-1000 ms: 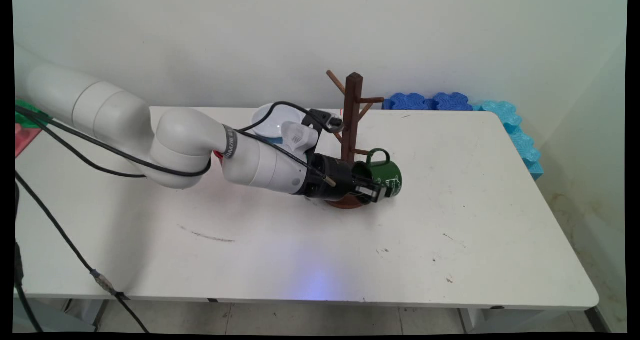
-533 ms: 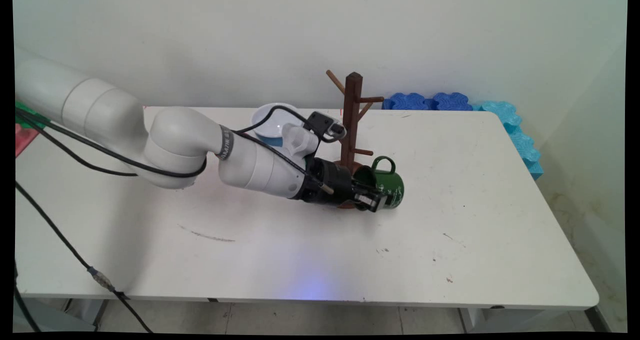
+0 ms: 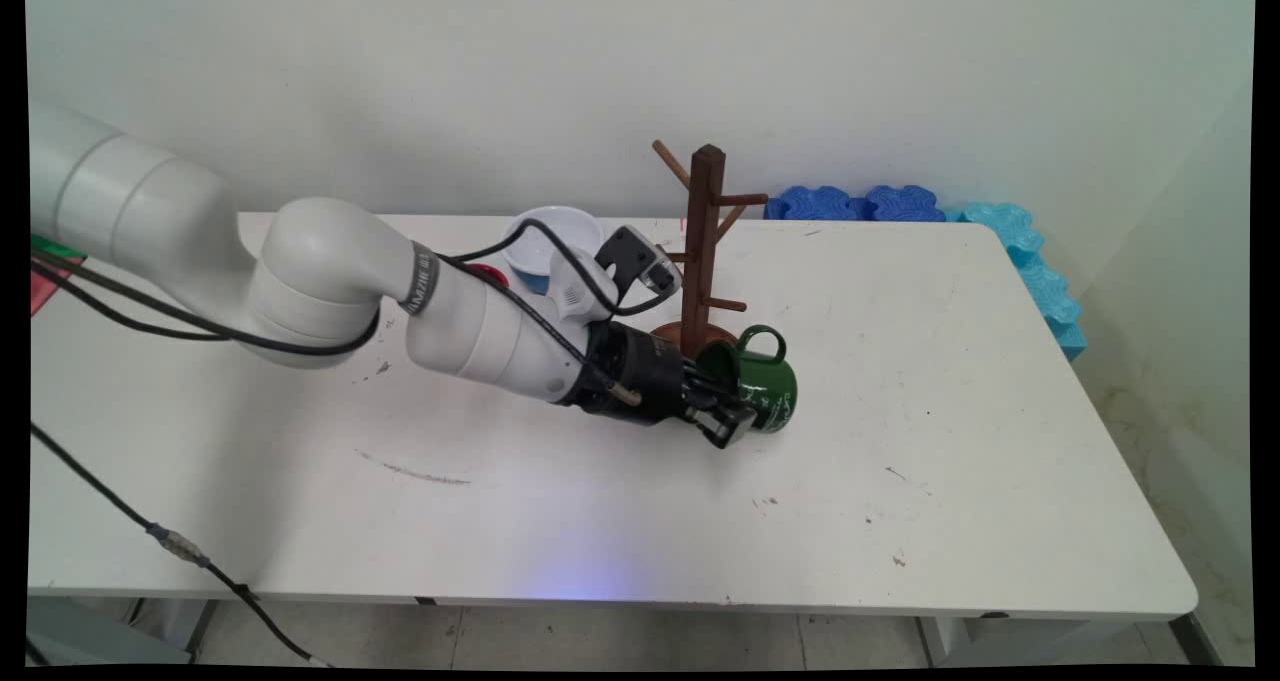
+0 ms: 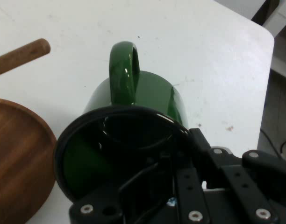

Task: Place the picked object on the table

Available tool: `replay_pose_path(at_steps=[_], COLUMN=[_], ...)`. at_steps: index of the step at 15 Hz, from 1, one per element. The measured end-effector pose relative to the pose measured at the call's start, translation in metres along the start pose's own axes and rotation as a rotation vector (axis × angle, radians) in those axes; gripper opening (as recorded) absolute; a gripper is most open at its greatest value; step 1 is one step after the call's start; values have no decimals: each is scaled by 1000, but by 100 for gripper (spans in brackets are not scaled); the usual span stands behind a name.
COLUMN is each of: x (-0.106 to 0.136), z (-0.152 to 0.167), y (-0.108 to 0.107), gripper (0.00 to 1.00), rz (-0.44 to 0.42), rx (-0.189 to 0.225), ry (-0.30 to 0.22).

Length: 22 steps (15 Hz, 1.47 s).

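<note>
Sideways, the empty green mug (image 3: 765,386) has its rim clamped by the pincer (image 3: 722,419), beside the wooden stand's base (image 4: 17,158).

Green mug (image 4: 147,100) in gripper (image 3: 735,419): glossy enamel look, black rim. Mug tree (image 3: 703,251) beside it: smooth dark wood. Table (image 3: 950,441): matt white, scuffed.

No legible text; white marking on green mug (image 3: 770,386) unreadable
</note>
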Motion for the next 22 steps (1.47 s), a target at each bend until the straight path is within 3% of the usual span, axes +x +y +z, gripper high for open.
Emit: replay_pose_path(at_steps=[9, 22], x=[1, 0], z=[-39, -95], y=[-13, -55], gripper=[0, 0], rz=[182, 386], rx=[6, 20], ry=[-61, -165])
